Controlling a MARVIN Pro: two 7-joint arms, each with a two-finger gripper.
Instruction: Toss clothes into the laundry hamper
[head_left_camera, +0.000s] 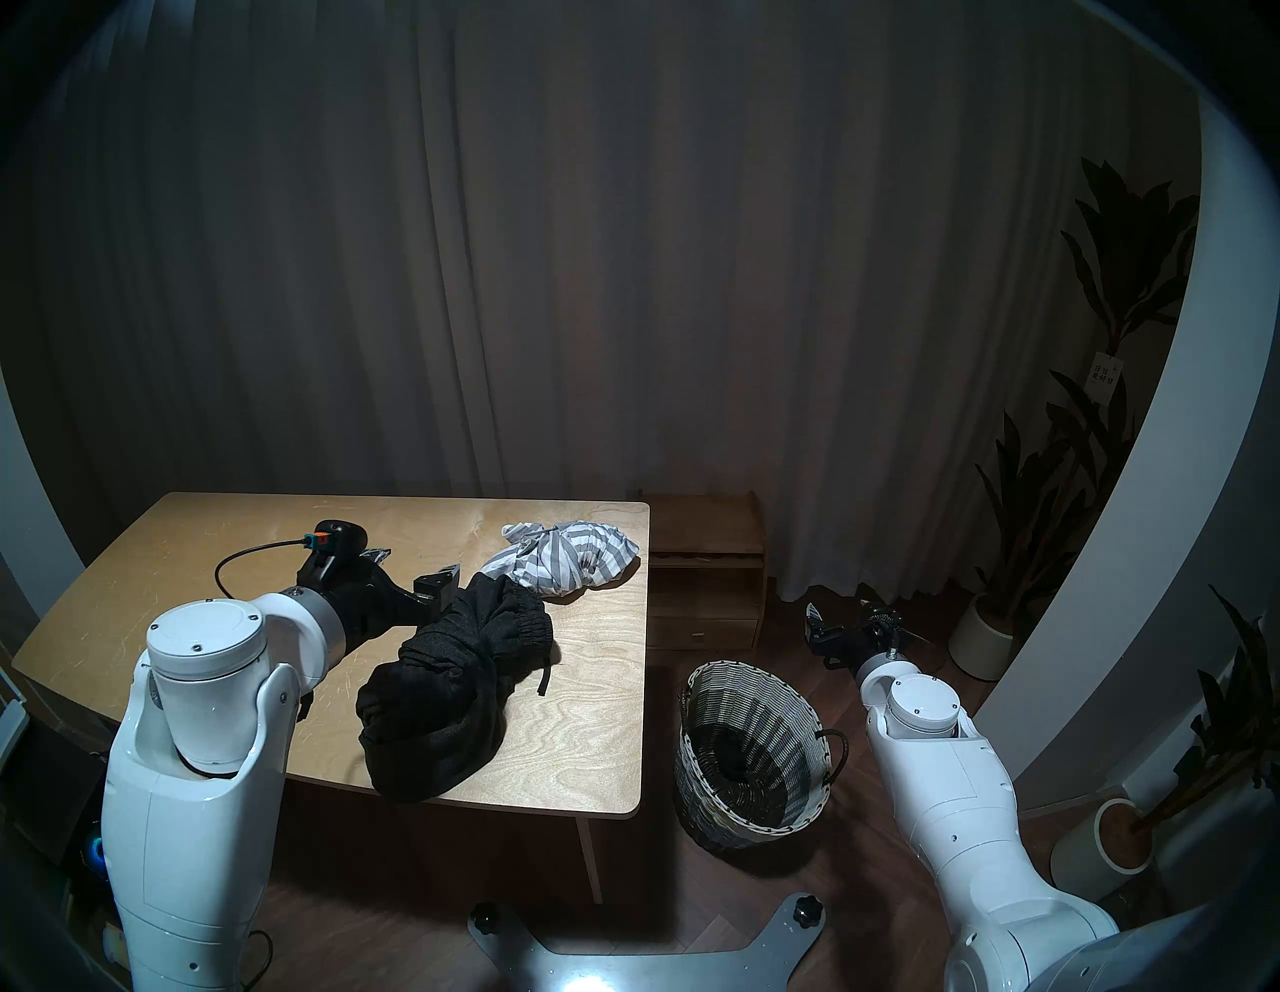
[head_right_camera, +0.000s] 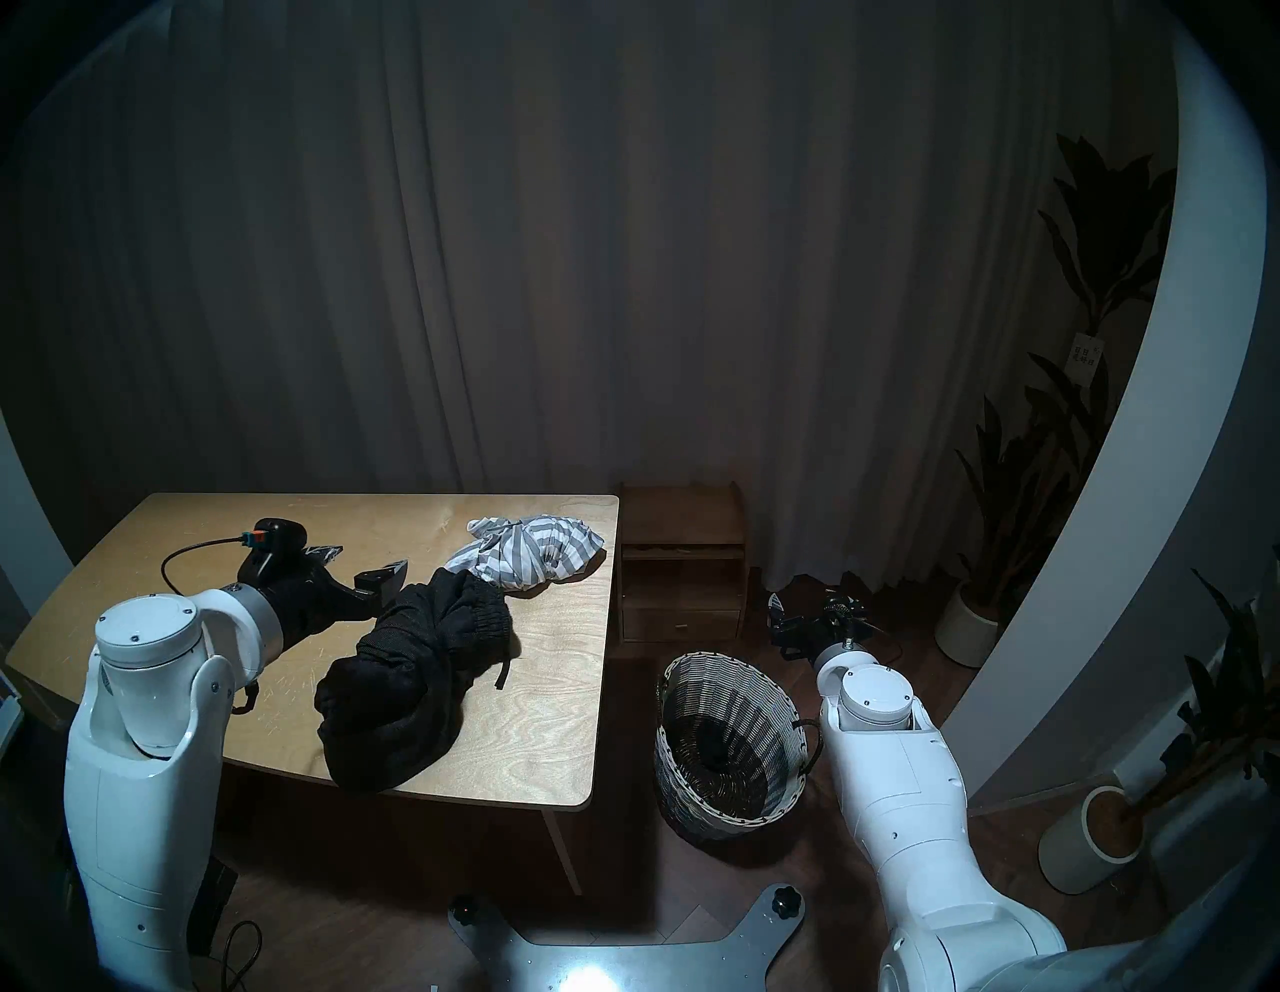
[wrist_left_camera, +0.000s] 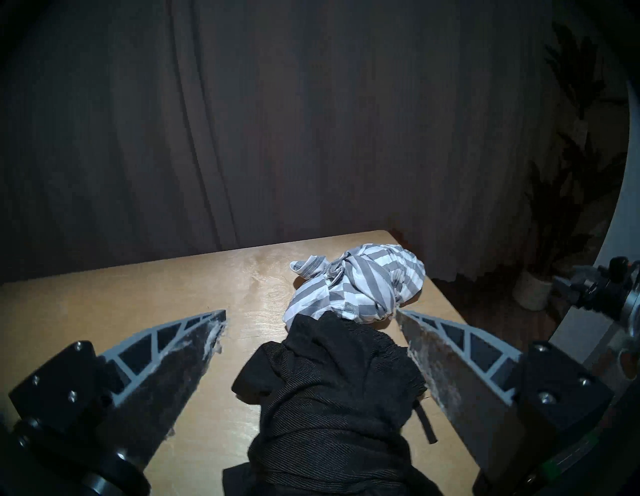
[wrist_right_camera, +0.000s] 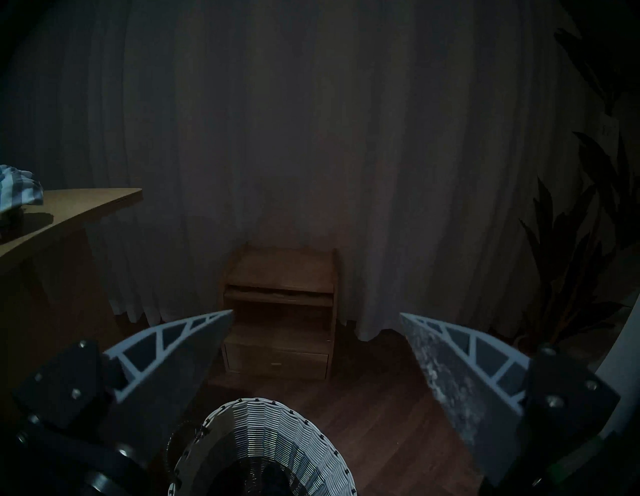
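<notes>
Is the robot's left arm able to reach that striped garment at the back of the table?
Probably yes. The left gripper is open and aimed at the striped garment, but the big black knit garment lies bunched between them and overlaps its near edge.

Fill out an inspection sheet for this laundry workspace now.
Surface: wooden table, scratched.
Job's things: big black knit garment and striped garment on the table, touching; small dark garment in the wicker hamper on the floor.
Clutter: nothing seen.
End effectors: left end effector open, raised over the table beside the black knit; right end effector open, above the hamper, empty.
Cables: black cable looping from the left wrist.
Surroundings: curtain, wooden shelf unit, potted plants.
</notes>
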